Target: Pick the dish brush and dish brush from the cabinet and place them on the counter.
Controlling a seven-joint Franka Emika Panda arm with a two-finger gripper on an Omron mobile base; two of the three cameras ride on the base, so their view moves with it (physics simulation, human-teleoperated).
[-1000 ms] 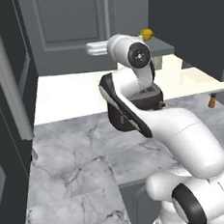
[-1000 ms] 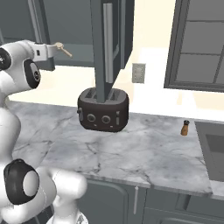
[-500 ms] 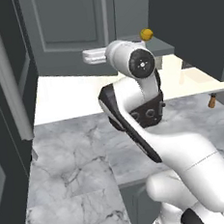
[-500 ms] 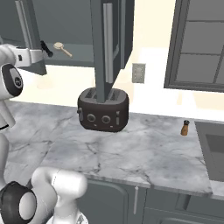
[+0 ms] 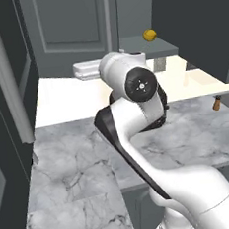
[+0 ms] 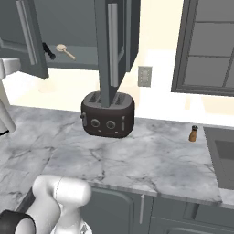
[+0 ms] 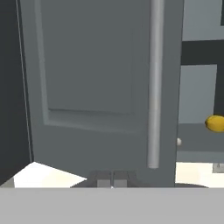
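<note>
On the cabinet (image 6: pixel 87 55) shelf, two dish brushes (image 6: pixel 65 50).

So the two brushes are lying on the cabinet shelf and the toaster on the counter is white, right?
Almost. The two brushes, the black one and the cream-tan one, do lie on the cabinet shelf, but the toaster on the counter is not white: it is dark, nearly black. The right base view shows it.

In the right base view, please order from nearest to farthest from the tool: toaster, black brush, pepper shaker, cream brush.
1. black brush, left on the shelf
2. cream brush, right beside it
3. toaster, on the counter
4. pepper shaker, far right
</note>
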